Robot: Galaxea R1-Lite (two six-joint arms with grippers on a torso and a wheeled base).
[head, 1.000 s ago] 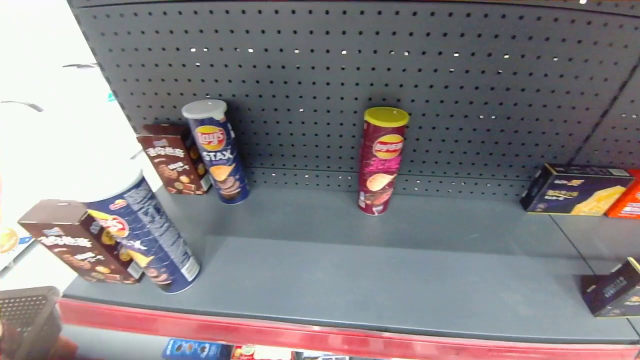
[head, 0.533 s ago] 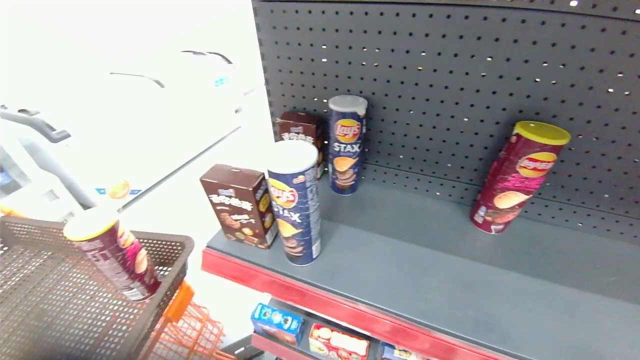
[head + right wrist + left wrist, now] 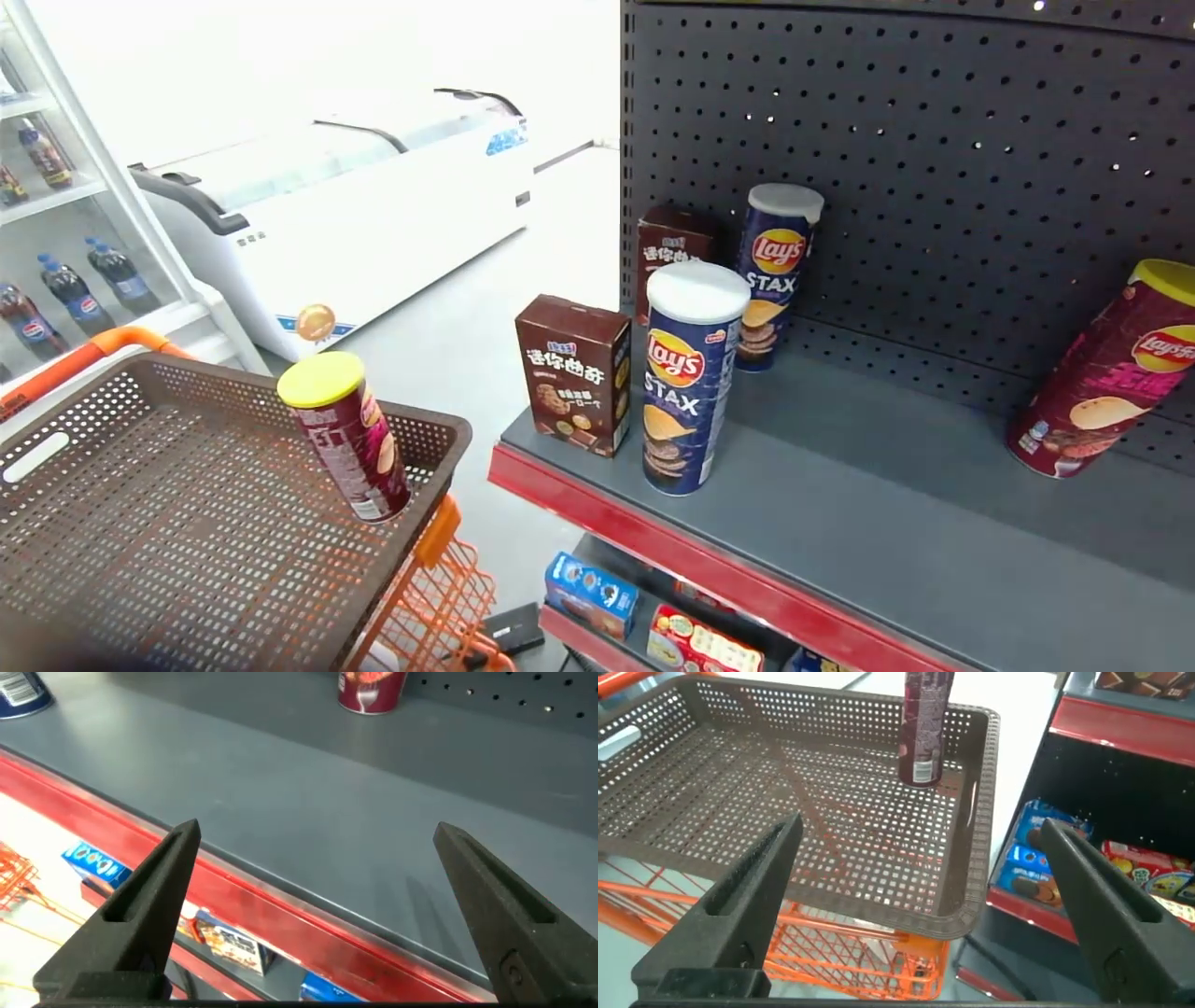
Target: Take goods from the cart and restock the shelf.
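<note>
The maroon cardboard chip can (image 3: 928, 723), yellow-lidded, stands upright straight ahead of the spread left claw (image 3: 917, 829). That arm is nearer.

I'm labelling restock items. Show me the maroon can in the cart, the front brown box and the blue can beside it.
maroon can (image 3: 355, 453), head view, middle of its side.
brown box (image 3: 569, 383), head view, front face.
blue can (image 3: 686, 392), head view, front label.

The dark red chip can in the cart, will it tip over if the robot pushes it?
Probably: the chip can is tall, narrow and standing upright in the cart basket, so a high push could tip it. Its round body would then likely roll. Its smooth side may be slippery.
</note>
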